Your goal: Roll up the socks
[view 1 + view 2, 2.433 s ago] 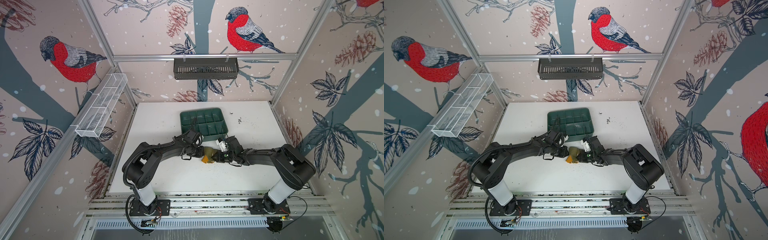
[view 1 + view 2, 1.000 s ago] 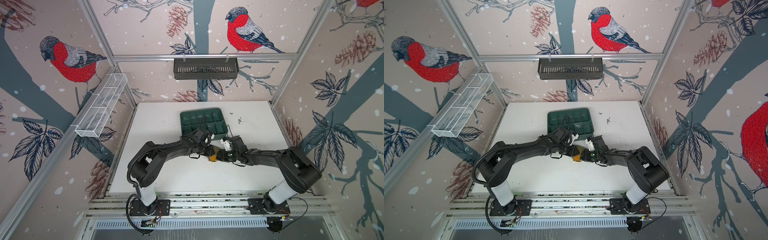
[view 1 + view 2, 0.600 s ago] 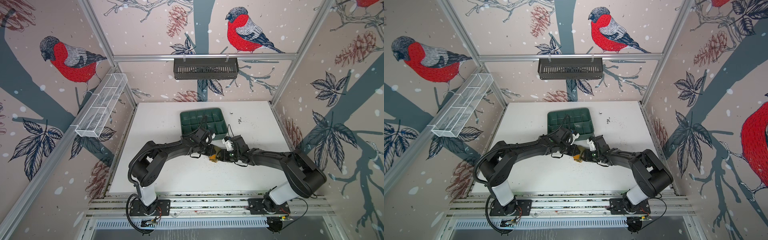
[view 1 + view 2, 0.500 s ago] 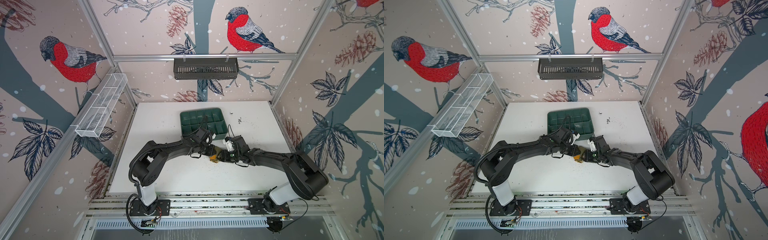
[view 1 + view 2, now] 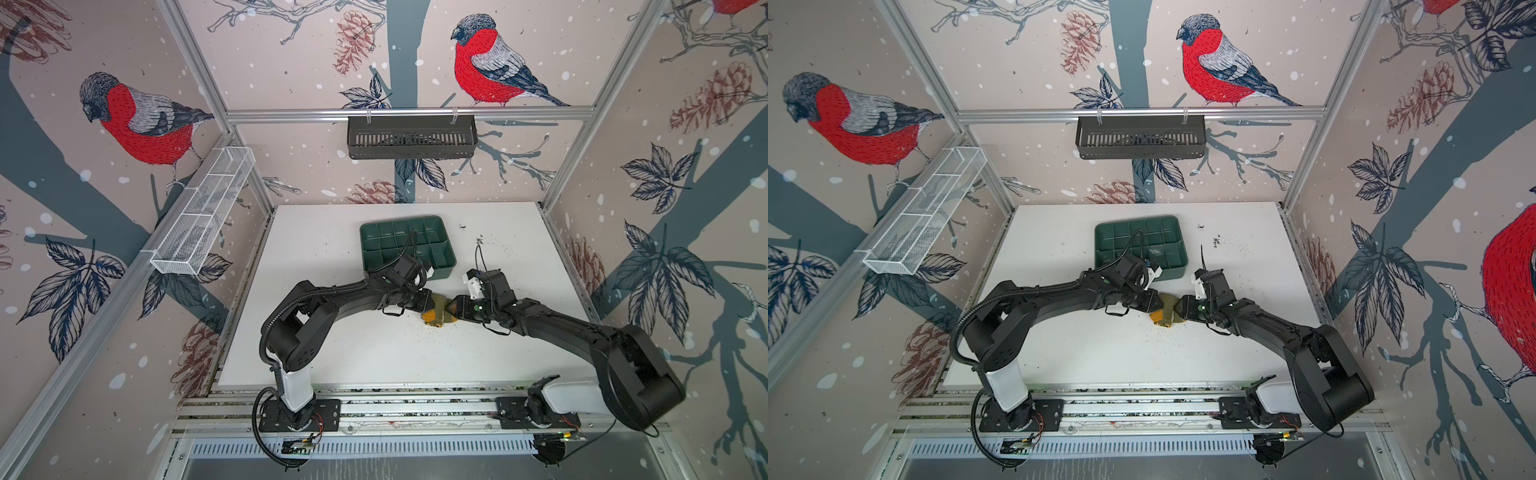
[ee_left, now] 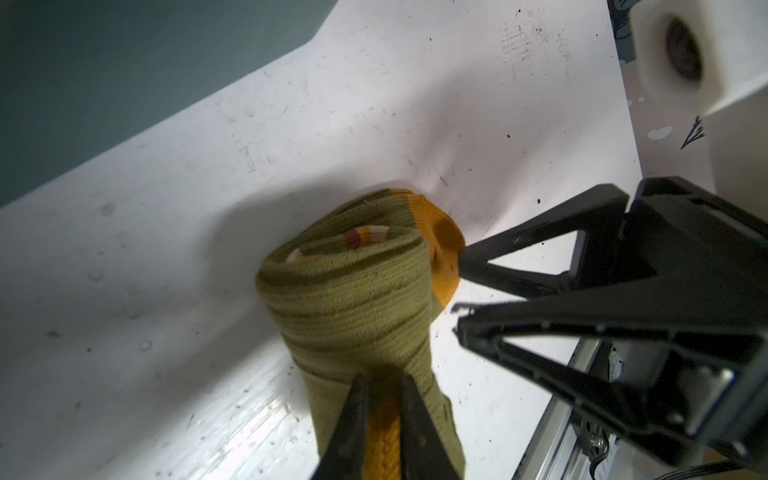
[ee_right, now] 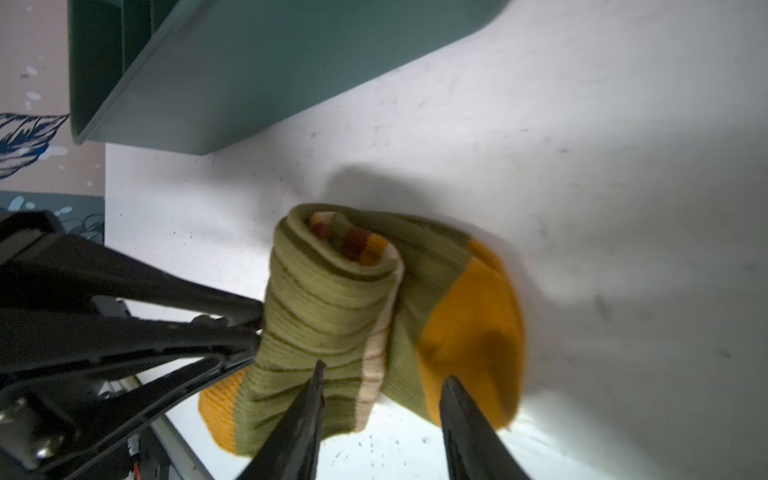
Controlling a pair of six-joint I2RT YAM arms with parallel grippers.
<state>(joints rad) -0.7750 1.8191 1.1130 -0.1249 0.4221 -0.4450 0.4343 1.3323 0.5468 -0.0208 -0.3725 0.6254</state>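
The olive-green knit socks with mustard-orange toes [image 5: 436, 313] lie partly rolled on the white surface [image 5: 374, 349], near the dark green tray [image 5: 442, 272]. The left fingers [image 6: 347, 424] clamp one end of the roll. The right fingers [image 7: 305, 419] stand apart astride the other end. Close the right fingers on the loose toe flap, then wind tightly with the layers aligned.

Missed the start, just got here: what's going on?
The robot is rolling the socks on the table, near the tray. The socks are only partly wound into a loose roll with the striped inside showing. The left gripper pinches one end of it. The right gripper stands open at the orange toe side, not clamping.
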